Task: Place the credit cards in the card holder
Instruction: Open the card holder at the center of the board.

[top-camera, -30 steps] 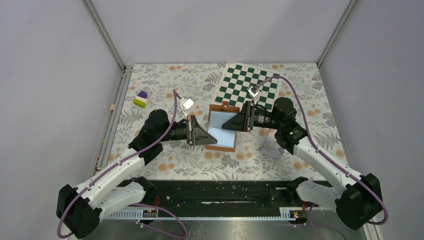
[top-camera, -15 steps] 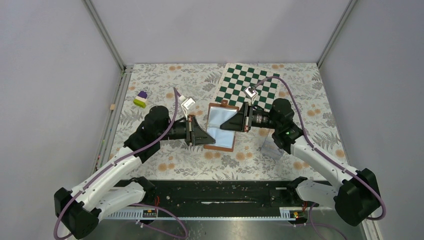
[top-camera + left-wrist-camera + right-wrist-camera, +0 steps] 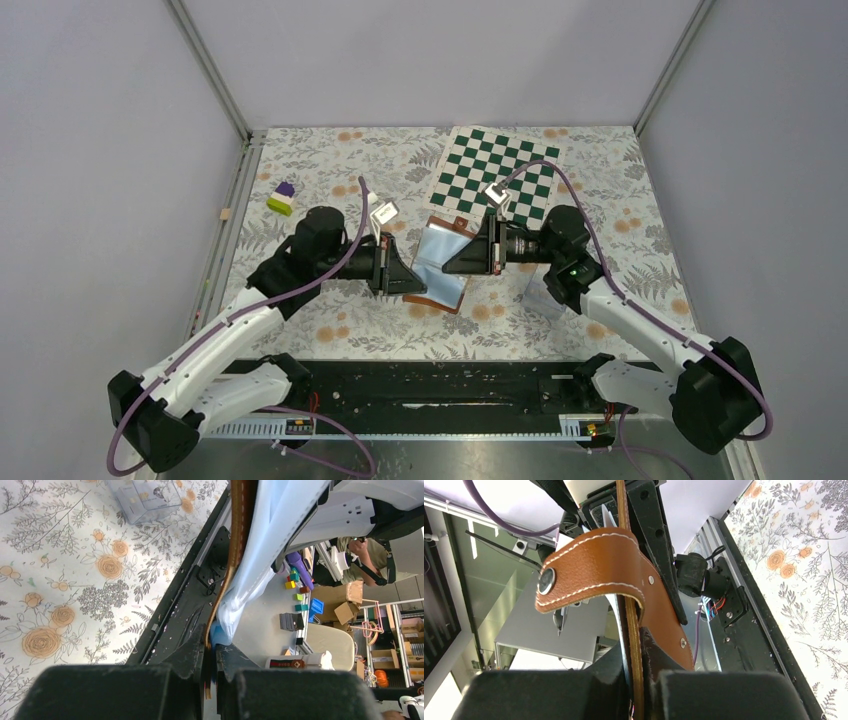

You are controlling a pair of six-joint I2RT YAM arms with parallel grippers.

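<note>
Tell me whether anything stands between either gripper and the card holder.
Nothing visible does. The left gripper is shut on one edge of the card holder, and the right gripper is shut on the opposite edge, beside the snap tab. The card holder is spread open between them.

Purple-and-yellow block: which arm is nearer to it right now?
Left. The left arm bends close beside the block; the right arm sits beyond the card holder.
</note>
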